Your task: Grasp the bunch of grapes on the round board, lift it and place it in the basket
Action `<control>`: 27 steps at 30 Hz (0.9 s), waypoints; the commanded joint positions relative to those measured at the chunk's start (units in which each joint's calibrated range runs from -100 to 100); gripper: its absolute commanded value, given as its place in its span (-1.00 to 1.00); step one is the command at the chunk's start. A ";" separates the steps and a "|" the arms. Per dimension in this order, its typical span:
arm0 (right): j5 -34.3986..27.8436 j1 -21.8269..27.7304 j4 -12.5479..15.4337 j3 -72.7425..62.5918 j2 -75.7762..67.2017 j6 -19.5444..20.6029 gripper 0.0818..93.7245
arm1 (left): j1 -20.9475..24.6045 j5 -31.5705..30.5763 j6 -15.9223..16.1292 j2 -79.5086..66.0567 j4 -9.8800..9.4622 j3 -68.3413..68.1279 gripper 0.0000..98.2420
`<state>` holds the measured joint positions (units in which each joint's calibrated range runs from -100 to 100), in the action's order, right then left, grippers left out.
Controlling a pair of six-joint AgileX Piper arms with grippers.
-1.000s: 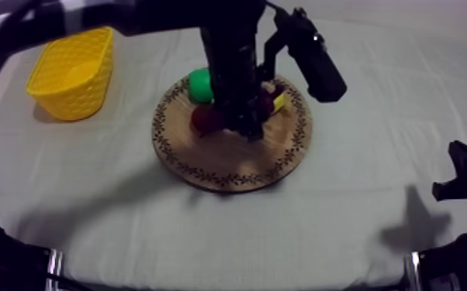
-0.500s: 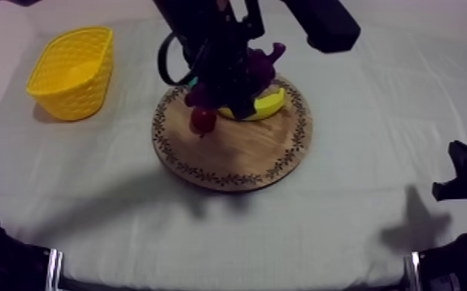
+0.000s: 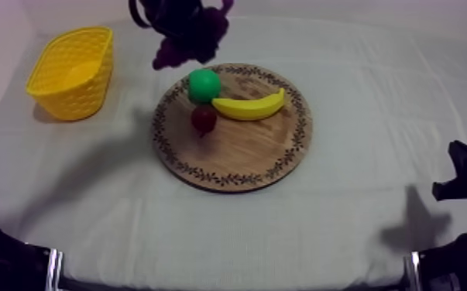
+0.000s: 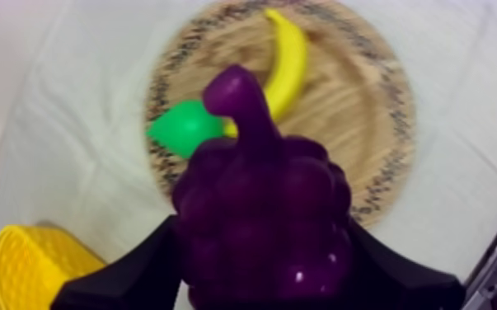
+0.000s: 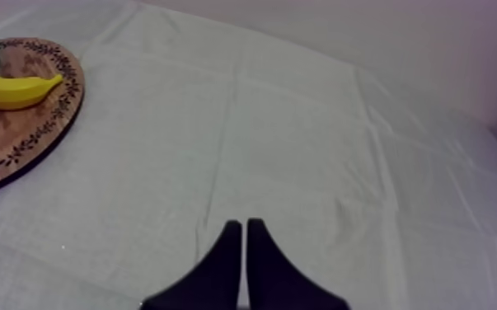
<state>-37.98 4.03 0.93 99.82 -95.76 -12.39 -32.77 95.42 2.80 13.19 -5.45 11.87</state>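
Aloft, left hand [image 4: 264, 251] clamps grapes [image 3: 183, 40] near board [image 3: 236, 159] rim.

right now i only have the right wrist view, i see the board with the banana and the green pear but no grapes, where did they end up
Observer: The bunch of grapes is in the left gripper, with the jaws shut round it.
Operator: on the board or off it
Observer: Off it. In the top view the grapes hang in the air beyond the far rim of the wooden board, touching nothing on it.
Operator: and the basket
Observer: The yellow basket stands upright at the left side, apart from the board. The grapes are between the two, not yet over the basket.
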 commanded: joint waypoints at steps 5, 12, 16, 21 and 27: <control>0.00 0.02 0.02 -0.04 0.00 -0.04 -0.99 | 6.75 -0.03 0.37 -0.10 0.02 2.06 -0.10; 0.00 0.02 0.02 -0.04 0.00 -0.04 -0.99 | 13.73 -0.03 0.57 -0.86 0.41 2.20 -0.09; 0.00 0.02 0.02 -0.04 0.00 -0.04 -0.99 | 17.34 -0.03 0.41 -1.47 0.47 1.95 -0.11; 0.00 0.02 0.02 -0.04 0.00 -0.02 -0.99 | 21.50 -0.03 0.09 -1.75 0.34 1.88 -0.15; 0.00 0.02 0.02 -0.04 0.00 -0.04 -0.99 | 25.77 0.04 -0.22 -1.85 0.19 1.86 -0.18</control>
<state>-37.98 4.03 0.93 99.82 -95.76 -12.44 -8.35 95.47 2.60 11.36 -5.26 13.76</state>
